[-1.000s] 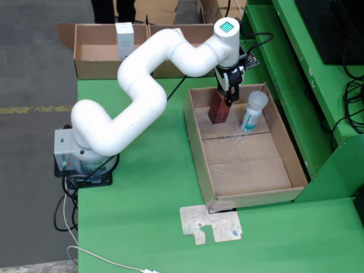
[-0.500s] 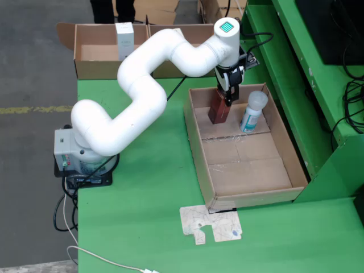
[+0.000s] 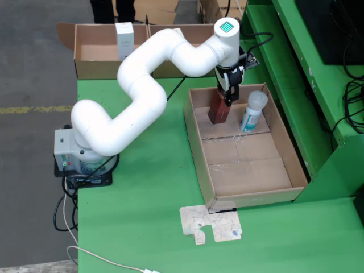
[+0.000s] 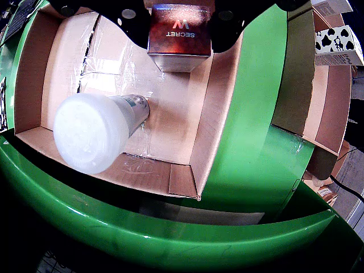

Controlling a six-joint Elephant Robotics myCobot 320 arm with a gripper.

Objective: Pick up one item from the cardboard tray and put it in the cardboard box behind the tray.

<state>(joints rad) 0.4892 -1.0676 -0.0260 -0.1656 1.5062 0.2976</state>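
- Gripper (image 3: 227, 98) clamped on dark red carton (image 3: 219, 108), at far end of cardboard tray (image 3: 196, 142) in fixed view
- Carton upright, base low over tray floor; contact unclear
- White-capped bottle (image 3: 252, 111) upright just right of carton
- Cardboard box (image 3: 91, 67) behind tray, white packet (image 3: 124, 40) inside

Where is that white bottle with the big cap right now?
In the fixed view, the white bottle stands in the far end of the cardboard tray, near its right wall, just right of the dark red box at the gripper.
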